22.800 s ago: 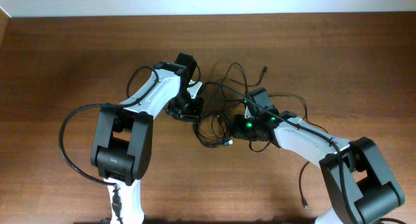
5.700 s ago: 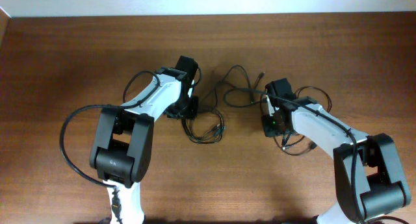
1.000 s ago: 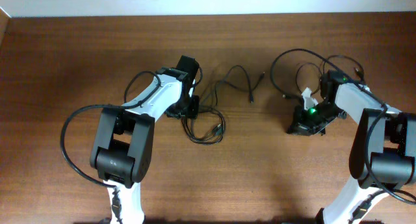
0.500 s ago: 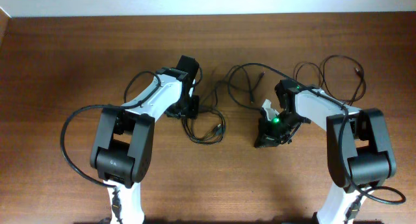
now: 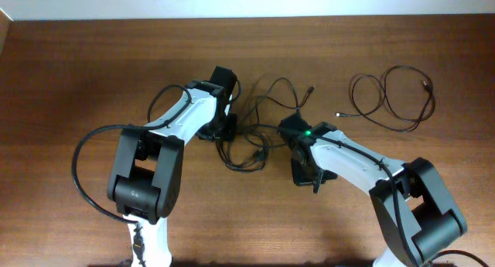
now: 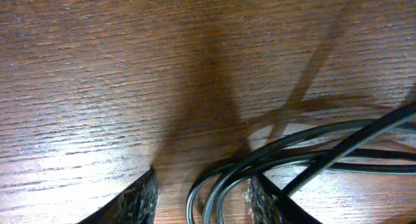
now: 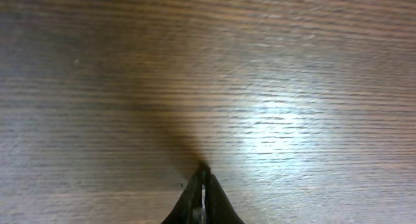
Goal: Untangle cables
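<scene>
Left gripper [image 5: 226, 129], seen from overhead, sits at the left edge of the tangled cables [image 5: 249, 147] mid-table [image 5: 77, 81]. The right gripper [image 5: 308, 178] points down at bare wood just right of that tangle, and one separate cable [image 5: 390, 100] lies in loose loops well apart at the far right. From the left wrist, the fingers [image 6: 138, 199] stand spread, with several strands of the cables [image 6: 351, 147] curving through the gap unpinched. From the right wrist, the right gripper [image 7: 203, 188] is pressed together on nothing, above bare wood.
</scene>
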Controlling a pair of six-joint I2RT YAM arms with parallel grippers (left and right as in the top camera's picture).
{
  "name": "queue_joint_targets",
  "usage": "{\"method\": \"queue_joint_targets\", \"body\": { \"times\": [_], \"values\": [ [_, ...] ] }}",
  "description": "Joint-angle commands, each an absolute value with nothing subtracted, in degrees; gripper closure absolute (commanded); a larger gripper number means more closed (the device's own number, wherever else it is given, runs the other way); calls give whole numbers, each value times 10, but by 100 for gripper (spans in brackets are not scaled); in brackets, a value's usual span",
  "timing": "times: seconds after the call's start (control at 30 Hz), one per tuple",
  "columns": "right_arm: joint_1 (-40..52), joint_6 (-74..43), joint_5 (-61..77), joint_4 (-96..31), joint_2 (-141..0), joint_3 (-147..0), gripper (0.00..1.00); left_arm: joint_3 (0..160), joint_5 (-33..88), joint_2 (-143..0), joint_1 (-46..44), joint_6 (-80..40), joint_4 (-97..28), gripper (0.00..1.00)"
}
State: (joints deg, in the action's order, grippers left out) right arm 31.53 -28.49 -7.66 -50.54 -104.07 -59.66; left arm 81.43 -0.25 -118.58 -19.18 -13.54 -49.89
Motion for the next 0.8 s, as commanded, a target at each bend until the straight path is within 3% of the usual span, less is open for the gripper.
{"method": "queue_joint_targets", "body": {
  "times": [0.0,0.03,0.07,0.1,0.13,0.17,0.33,0.47,0.5,0.53,0.57,0.77],
  "values": [
    [313,-292,-97,-506,-1028,-591,96,803,2,-1187,-194,-139,-498,53],
    [313,-292,-96,-506,-1028,-591,96,803,2,-1187,-194,-139,-498,53],
    [313,-291,-95,-506,-1028,-591,87,803,2,-1187,-194,-139,-498,53],
    [313,-289,-95,-505,-1028,-591,85,803,2,-1187,-194,-139,-498,53],
    [313,-289,-95,-506,-1028,-591,86,803,2,-1187,-194,-139,-498,53],
    [313,-289,-95,-506,-1028,-591,95,803,2,-1187,-194,-139,-498,53],
    [313,-290,-95,-505,-1028,-591,93,803,2,-1187,-194,-139,-498,53],
    [313,-290,-95,-505,-1028,-591,56,803,2,-1187,-194,-139,-498,52],
    [313,-290,-95,-505,-1028,-591,40,803,2,-1187,-194,-139,-498,52],
    [313,-289,-95,-505,-1028,-591,10,803,2,-1187,-194,-139,-498,52],
    [313,-289,-95,-505,-1028,-591,1,803,2,-1187,-194,-139,-498,52],
    [313,-290,-95,-505,-1028,-591,1,803,2,-1187,-194,-139,-498,53]
  ]
}}
